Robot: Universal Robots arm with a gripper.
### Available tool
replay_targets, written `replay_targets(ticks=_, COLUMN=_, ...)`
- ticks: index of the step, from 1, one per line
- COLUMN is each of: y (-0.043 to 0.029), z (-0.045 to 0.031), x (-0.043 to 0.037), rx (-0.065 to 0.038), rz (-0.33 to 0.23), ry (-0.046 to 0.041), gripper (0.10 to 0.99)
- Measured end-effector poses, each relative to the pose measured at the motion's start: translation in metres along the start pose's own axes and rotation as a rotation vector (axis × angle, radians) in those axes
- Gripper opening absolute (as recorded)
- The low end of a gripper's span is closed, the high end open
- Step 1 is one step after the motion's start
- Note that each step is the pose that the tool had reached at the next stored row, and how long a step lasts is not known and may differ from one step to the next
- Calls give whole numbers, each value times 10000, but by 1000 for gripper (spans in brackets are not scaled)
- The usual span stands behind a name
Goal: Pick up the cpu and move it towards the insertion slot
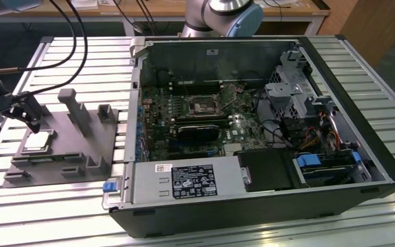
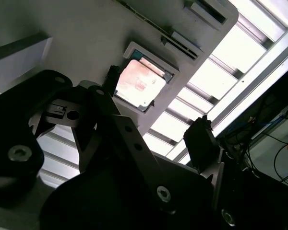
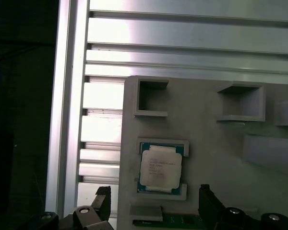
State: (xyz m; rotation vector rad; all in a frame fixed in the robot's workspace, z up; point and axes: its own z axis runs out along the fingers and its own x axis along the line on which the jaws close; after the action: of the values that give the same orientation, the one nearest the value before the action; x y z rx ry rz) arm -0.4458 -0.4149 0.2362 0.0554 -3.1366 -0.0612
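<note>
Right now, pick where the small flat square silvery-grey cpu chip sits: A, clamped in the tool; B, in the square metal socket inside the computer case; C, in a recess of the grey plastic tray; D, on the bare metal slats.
C: the cpu lies flat in the grey plastic tray's recess, the tool open over it.

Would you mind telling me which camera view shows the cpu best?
The first wrist view: the cpu lies face-on and unobstructed in its grey holder. The second wrist view shows it tilted and under glare; the exterior view shows it from afar, at the exterior view's left.
</note>
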Motion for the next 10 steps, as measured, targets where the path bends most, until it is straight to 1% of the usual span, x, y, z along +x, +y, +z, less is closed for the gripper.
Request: replay_targets(ticks=10, y=-1, z=22, x=0, rx=1, rz=0, ry=0, gripper=820)
